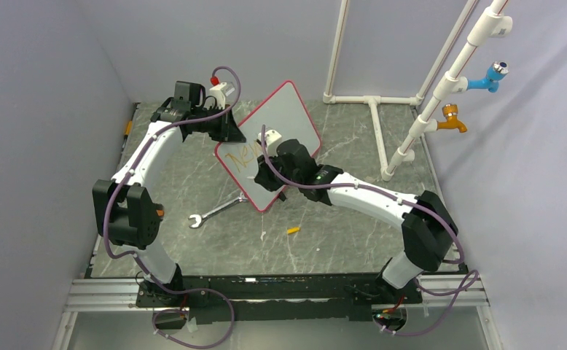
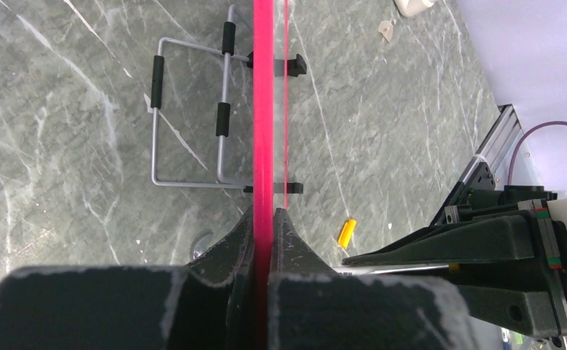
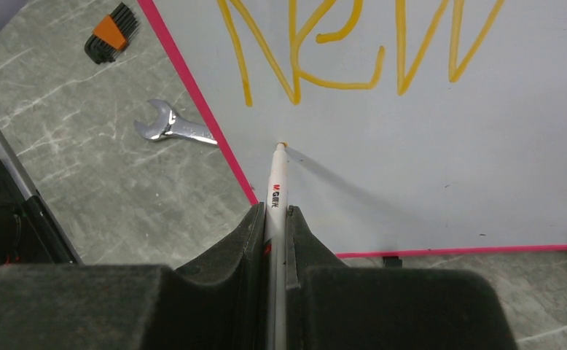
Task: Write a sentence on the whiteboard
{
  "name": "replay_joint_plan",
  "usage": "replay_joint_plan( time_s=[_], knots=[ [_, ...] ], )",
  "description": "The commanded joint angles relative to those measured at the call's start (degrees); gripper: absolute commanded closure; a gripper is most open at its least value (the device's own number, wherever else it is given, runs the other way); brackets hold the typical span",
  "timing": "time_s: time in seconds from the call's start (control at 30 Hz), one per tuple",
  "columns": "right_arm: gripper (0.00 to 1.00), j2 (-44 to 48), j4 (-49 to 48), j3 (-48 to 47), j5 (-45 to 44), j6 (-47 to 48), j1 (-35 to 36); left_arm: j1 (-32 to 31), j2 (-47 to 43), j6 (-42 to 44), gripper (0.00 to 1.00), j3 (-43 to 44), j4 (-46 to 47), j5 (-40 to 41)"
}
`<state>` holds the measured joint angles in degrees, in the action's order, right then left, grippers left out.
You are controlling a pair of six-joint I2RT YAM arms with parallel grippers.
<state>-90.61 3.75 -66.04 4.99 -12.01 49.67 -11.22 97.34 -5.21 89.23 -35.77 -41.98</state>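
The whiteboard (image 1: pixel 284 120), white with a thin red frame, lies tilted at the table's middle back. Orange writing (image 1: pixel 241 154) on it reads "New", and it shows large in the right wrist view (image 3: pixel 339 51). My left gripper (image 1: pixel 231 130) is shut on the board's red edge (image 2: pixel 264 109), seen edge-on in the left wrist view. My right gripper (image 1: pixel 262 177) is shut on a white marker (image 3: pixel 275 193). The marker's orange tip (image 3: pixel 282 144) touches the board (image 3: pixel 426 168) just below the "N".
A silver wrench (image 1: pixel 215 211) lies on the table by the board's near-left corner. An orange marker cap (image 1: pixel 293 230) lies in front of it. A hex key set (image 3: pixel 109 30) lies left of the wrench. White pipes with taps (image 1: pixel 441 95) stand at the back right.
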Motion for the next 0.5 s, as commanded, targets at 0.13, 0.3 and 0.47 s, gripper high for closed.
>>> replay_joint_plan(
  time_s=[0.13,0.3,0.47],
  knots=[
    [1.00,-1.00,-2.86,-1.11,1.26,0.07,2.12,-1.08,0.42,1.70,1.00,-0.82,0.52,0.28],
    [1.00,-0.97,-2.62,0.02,0.38,-0.29,2.98,-1.08,0.13,1.79,1.00,-0.99,0.51,0.37],
    [1.00,-0.40,-2.21,1.87,-0.97,-0.46,3.09,-1.08,0.04,1.86,1.00,-0.97,0.43,0.40]
  ],
)
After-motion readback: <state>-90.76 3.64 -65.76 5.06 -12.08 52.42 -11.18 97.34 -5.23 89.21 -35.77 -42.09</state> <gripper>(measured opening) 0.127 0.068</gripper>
